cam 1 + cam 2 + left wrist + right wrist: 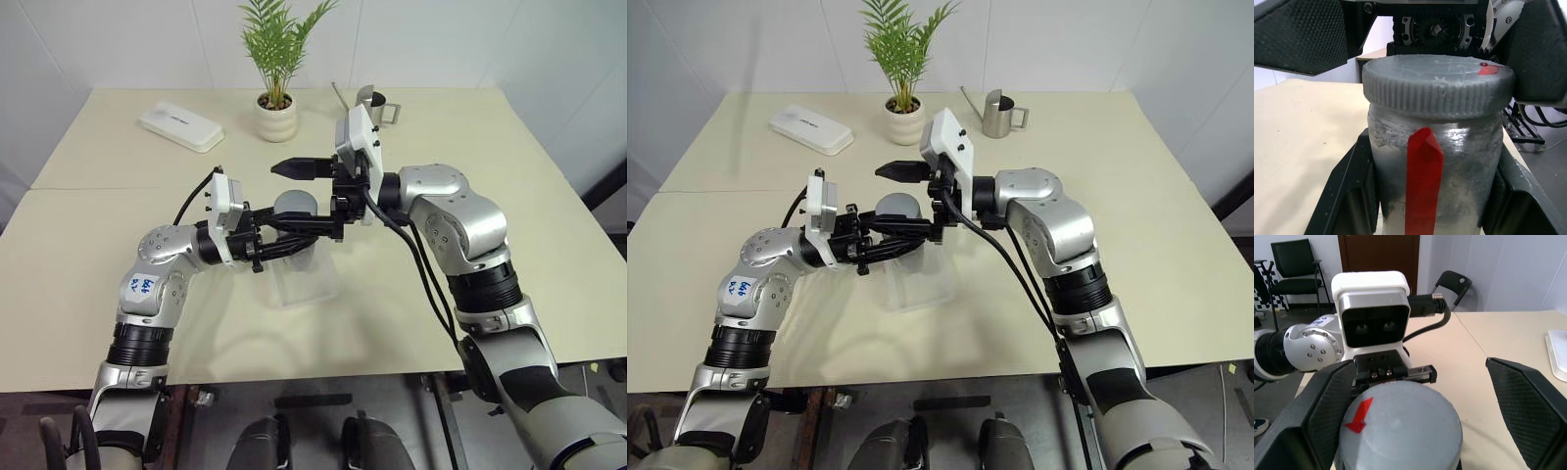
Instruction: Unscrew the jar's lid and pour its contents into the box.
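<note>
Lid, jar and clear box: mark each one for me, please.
lid [1437, 78], left wrist view, on its ribbed side edge.
jar [1464, 161], left wrist view, on its silvery wall right of the red strip.
box [921, 284], right eye view, on its clear front wall.

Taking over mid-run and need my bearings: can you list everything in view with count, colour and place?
jar: one, silvery-grey with a red strip, held above the table
lid: one, grey with a red mark, on the jar
box: one, clear, on the table below the jar
table: one, cream
white case: one, far left of table
potted plant: one, green in a white pot, far centre
watering can: one, steel, far right of plant
left gripper: black, shut on the jar
right gripper: black, open around the lid
</note>
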Available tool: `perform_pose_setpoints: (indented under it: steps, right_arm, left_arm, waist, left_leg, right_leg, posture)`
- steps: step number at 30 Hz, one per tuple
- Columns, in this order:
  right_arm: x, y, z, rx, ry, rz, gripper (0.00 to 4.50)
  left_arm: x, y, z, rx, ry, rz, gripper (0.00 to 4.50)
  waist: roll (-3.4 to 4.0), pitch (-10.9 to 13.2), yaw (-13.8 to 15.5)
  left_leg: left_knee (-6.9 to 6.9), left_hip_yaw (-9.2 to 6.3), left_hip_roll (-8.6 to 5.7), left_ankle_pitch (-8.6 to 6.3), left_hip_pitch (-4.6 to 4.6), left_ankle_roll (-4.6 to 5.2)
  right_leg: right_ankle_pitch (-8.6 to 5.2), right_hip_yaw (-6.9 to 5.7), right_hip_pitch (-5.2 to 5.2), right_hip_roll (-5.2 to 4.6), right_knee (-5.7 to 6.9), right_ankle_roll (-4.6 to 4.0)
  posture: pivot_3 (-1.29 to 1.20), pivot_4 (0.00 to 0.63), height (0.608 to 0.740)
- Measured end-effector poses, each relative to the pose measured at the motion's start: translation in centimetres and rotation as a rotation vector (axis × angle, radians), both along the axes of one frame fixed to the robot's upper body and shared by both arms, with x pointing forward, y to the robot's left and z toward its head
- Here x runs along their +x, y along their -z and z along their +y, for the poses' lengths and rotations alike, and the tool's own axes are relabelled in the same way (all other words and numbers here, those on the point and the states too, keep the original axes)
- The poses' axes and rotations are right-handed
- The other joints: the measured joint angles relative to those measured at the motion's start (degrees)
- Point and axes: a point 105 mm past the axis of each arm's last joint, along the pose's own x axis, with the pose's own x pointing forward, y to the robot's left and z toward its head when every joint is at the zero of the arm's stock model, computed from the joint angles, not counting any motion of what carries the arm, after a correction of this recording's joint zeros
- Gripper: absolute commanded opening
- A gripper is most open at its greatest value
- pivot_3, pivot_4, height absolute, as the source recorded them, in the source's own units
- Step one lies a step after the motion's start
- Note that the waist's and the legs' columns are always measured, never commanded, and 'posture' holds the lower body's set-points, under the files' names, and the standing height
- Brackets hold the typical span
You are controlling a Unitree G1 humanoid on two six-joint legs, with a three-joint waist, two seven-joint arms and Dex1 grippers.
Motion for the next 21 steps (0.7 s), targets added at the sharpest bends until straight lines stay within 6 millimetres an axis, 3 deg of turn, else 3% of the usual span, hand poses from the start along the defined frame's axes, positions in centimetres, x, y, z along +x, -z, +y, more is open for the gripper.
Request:
perform_pose_setpoints:
  steps: [7, 18, 21]
  right_arm:
    - [0.5, 0.3, -0.5, -0.002, -0.005, 0.001, 4.47]
    - [1.4, 0.7, -3.5, -0.054, -0.038, 0.018, 4.47]
    - [2.8, 0.6, -5.8, -0.051, 0.046, 0.038, 4.47]
  left_arm:
    - [0.1, 0.0, -0.2, -0.009, -0.001, 0.014, 2.07]
    - [0.3, 0.0, -0.3, -0.028, -0.009, 0.028, 2.07]
    - [0.4, -0.2, 0.2, -0.036, -0.023, 0.024, 2.07]
  waist:
    - [0.0, 0.0, 0.0]
    - [0.0, 0.0, 0.0]
    - [0.01, 0.0, 0.0]
  left_leg:
    - [0.01, 0.01, 0.01, 0.01, 0.0, 0.0]
    - [0.02, 0.01, 0.01, 0.01, 0.01, 0.01]
    - [0.04, 0.02, 0.0, 0.02, 0.01, 0.02]
  right_leg:
    - [0.0, 0.02, 0.0, 0.02, 0.01, 0.0]
    - [0.0, 0.01, 0.01, 0.02, 0.0, 0.0]
    - [0.0, 0.01, 0.02, 0.0, 0.0, 0.0]
  posture:
    - [0.0, 0.15, 0.74]
    - [0.0, 0.15, 0.74]
    - [0.0, 0.15, 0.74]
